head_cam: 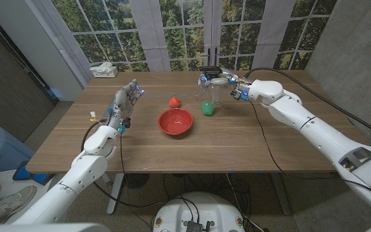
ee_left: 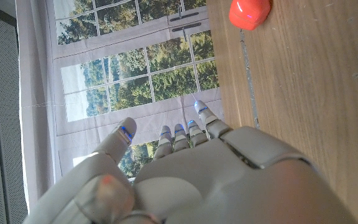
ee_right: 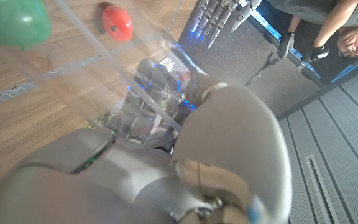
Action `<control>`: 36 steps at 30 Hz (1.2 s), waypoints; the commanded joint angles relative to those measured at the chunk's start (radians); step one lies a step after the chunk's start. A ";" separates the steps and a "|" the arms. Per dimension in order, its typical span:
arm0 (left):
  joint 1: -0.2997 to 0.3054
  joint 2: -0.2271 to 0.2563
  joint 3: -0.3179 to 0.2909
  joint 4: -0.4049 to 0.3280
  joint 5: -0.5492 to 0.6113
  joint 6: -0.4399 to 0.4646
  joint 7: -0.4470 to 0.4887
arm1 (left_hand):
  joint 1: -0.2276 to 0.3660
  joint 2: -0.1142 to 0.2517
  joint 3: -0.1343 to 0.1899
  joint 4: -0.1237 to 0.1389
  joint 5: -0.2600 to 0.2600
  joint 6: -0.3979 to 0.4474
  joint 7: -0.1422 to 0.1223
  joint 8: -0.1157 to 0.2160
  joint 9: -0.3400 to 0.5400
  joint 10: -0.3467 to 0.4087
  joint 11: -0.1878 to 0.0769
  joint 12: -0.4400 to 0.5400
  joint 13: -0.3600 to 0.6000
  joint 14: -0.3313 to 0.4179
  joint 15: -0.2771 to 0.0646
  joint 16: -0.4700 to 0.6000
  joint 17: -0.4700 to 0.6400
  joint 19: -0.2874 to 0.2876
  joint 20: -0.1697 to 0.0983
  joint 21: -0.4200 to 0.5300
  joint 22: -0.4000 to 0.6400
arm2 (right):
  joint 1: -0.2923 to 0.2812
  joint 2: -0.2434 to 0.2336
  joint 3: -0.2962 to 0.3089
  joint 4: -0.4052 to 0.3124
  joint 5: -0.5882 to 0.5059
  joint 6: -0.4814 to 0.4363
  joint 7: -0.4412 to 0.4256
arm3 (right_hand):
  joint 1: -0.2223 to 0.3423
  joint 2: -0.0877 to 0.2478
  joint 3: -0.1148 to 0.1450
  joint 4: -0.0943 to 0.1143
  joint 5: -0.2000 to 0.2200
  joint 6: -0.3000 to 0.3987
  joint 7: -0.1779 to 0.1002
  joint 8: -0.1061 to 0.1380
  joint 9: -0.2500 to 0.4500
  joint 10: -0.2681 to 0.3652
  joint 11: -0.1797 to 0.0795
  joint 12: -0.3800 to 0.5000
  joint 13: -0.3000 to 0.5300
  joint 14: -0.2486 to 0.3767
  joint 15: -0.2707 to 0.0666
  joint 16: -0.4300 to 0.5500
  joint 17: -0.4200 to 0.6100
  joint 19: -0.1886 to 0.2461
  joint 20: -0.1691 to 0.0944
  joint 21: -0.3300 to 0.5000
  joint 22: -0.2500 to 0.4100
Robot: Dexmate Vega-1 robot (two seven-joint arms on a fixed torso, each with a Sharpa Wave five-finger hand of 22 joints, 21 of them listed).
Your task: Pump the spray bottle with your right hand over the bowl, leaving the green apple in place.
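Right hand [head_cam: 236, 86] fingers apparently gripping the clear spray bottle [head_cam: 215, 90] beside the green apple [head_cam: 207, 107]; left hand [head_cam: 125, 103] fingers apart, empty

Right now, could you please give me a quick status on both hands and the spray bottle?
Right hand grips clear plastic spray bottle, short of red bowl. Left hand open. Green apple beside bottle.

No legible text, label, brand, number or sign in any view. The clear spray bottle [head_cam: 217, 90] carries no readable label, and the red bowl [head_cam: 175, 121] and green apple [head_cam: 207, 107] are unmarked. The white box [head_cam: 104, 70] at the table's far left corner is too small to make out any print.
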 commanded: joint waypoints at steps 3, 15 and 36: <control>0.002 0.005 0.006 -0.021 0.010 0.010 0.011 | 0.013 0.065 -0.007 -0.001 0.000 0.002 0.004 0.002 0.002 -0.006 0.002 0.001 0.002 -0.004 -0.009 0.005 0.003 0.010 0.001 -0.005 0.004 | -0.044 -0.008 0.044 0.005 0.095 0.022 -0.011 | 0.018 0.015 -0.022 0.000 0.000 -0.039 -0.006 -0.139 -0.162 -0.029 -0.002 0.003 0.016 -0.012 -0.136 0.008 -0.001 -0.012 -0.099 0.004 0.001; 0.011 0.003 0.007 -0.033 0.018 0.007 0.023 | 0.015 0.065 -0.009 0.000 -0.001 0.002 0.003 0.002 0.002 -0.005 0.002 0.002 0.002 -0.003 -0.010 0.006 0.003 0.012 0.001 -0.008 0.004 | -0.083 -0.030 0.077 -0.018 0.120 0.044 -0.042 | 0.024 0.025 -0.035 0.001 -0.010 -0.073 0.000 -0.187 -0.216 -0.063 -0.011 -0.002 0.028 -0.022 -0.135 0.005 -0.002 -0.020 -0.101 0.002 0.001; -0.007 0.000 0.010 -0.011 0.010 0.005 0.004 | 0.019 0.066 -0.012 0.001 -0.002 0.003 0.003 0.002 0.002 -0.006 0.001 0.002 0.003 -0.004 -0.009 0.006 0.003 0.014 0.001 -0.014 0.005 | -0.165 -0.037 0.131 -0.035 0.130 0.097 -0.159 | 0.035 0.035 -0.055 0.001 -0.029 -0.115 0.044 -0.271 -0.323 -0.086 -0.020 -0.001 0.042 -0.045 -0.134 0.001 -0.001 -0.032 -0.108 -0.008 0.000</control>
